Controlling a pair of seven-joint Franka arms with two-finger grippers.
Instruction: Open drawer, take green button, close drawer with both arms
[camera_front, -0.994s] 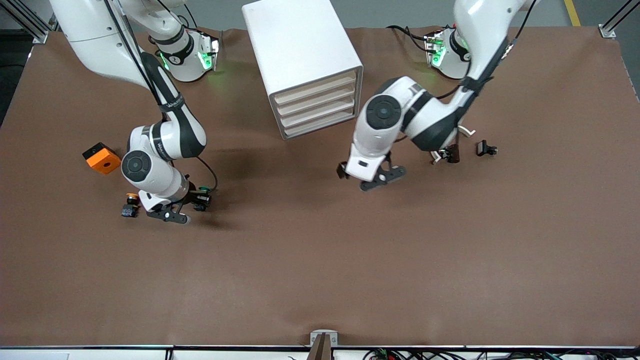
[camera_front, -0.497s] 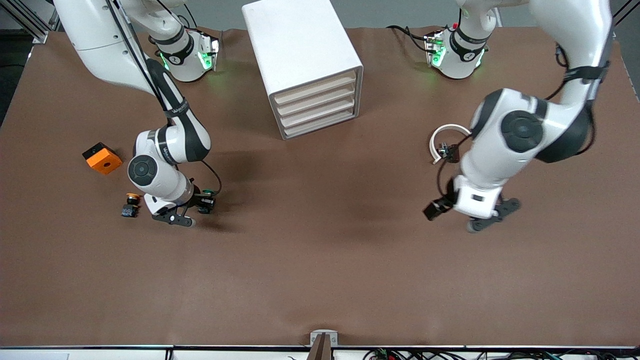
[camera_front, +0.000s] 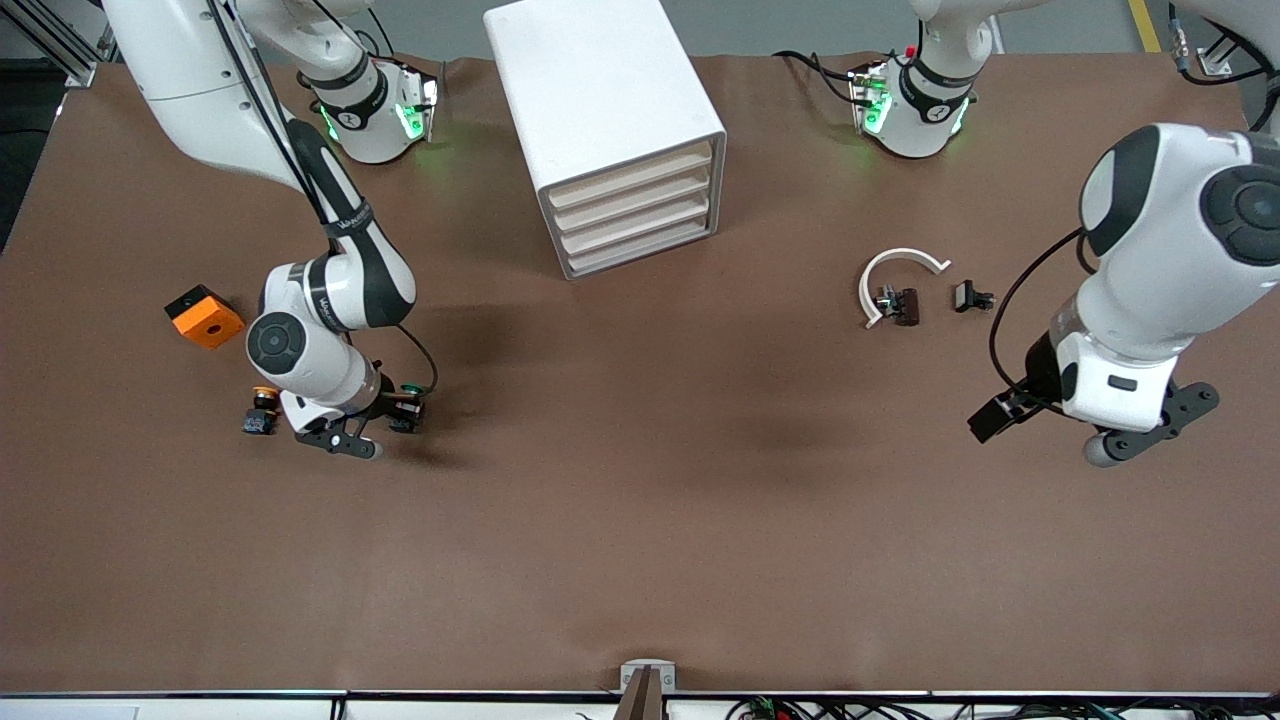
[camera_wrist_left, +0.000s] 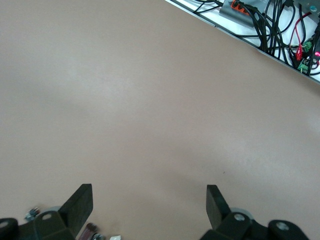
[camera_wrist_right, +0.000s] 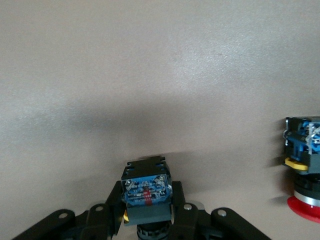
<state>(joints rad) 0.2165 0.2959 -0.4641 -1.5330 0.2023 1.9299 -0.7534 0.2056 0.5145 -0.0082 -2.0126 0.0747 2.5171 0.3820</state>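
The white cabinet stands at the back of the table, and all of its drawers are pushed in. My right gripper hangs low over the table toward the right arm's end, shut on the green-capped button. In the right wrist view the fingers clamp the button's blue-grey block from both sides, and the gripper holds it just above the brown mat. My left gripper hovers over the left arm's end of the table. It is open, with nothing but bare mat between its fingers.
A second push button with a red cap stands beside my right gripper. An orange block lies farther back. A white curved piece and small black parts lie near the left arm. Cables run along the table edge.
The left arm has swung from in front of the cabinet out to its own end of the table, gripper still open. The right gripper has barely shifted and still holds the button.
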